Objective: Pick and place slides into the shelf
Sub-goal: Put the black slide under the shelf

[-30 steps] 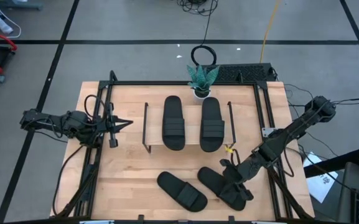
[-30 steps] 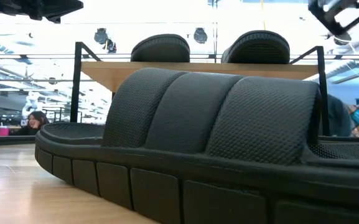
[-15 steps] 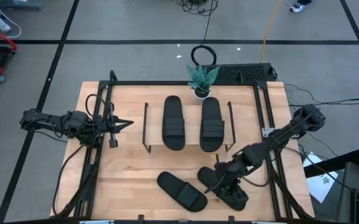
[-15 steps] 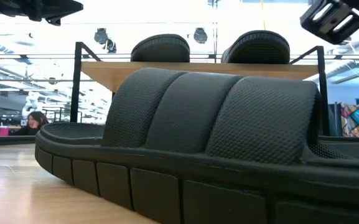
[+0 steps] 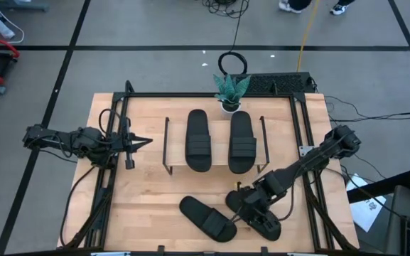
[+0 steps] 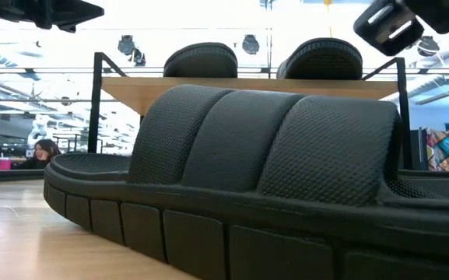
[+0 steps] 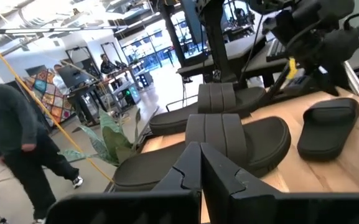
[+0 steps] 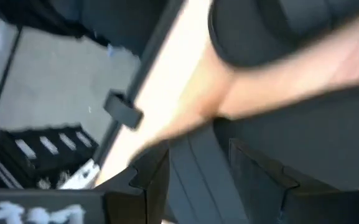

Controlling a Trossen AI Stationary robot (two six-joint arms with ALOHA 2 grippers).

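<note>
Left end effector: the left end effector [image 5: 139, 141] hangs left of the low light-wood shelf with thin black metal side frames [image 5: 168, 146], fingers pressed together on nothing. My read: parked wide so the shelf stays free for the other arm.
Shelved pair: two black ribbed-strap slide sandals [image 5: 199, 139] lie side by side on the shelf board, toes pointing the same way. They look placed, half the job by my count.
Near-left slide: one more black slide [image 5: 206, 217] lies slanted on the pale wooden worktop [image 5: 148, 192] in front of the shelf, waiting its turn.
Right end effector: the right end effector [image 5: 241, 213] is down over the fourth black slide [image 5: 258, 217], in front of the shelf's right half, fingers parted either side of it in the right wrist view. No firm hold on show; I'd call it lining up a pick.
Plant: a small green potted plant [image 5: 230, 90] stands just behind the shelf, out of the working lane.
Surface: bare wood grain inside a black frame, cables along the edges.
Room: grey tiled floor with dark lines around the worktop; an open hall with people [image 7: 14, 143] beyond the shelf.
</note>
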